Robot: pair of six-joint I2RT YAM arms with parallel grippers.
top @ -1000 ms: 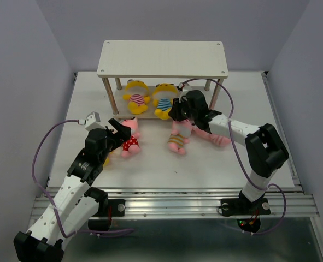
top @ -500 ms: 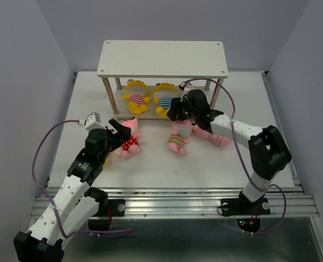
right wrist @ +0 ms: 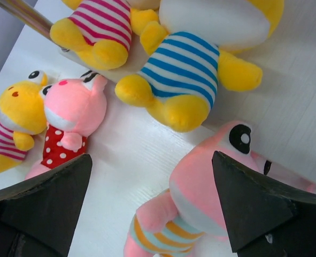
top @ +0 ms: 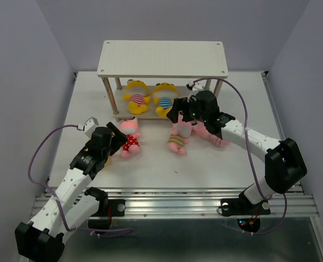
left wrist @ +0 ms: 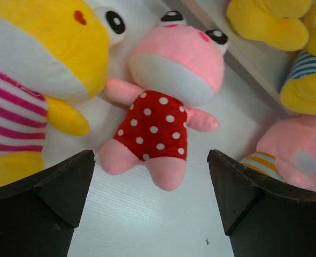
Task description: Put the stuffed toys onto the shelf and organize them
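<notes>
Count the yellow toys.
3. The pink-striped toy and blue-striped toy lie on the shelf's lower board; the third yellow toy lies on the table beside the polka-dot pink toy.

White table [top: 216,164], flat and level. The shelf [top: 162,57] stands at its far side. Four toys lie on the tabletop before it: yellow doll [left wrist: 35,69], polka-dot pink doll [top: 129,139] just beside it, striped pink doll [top: 177,139], and third pink doll [top: 220,140], partly hidden.
</notes>
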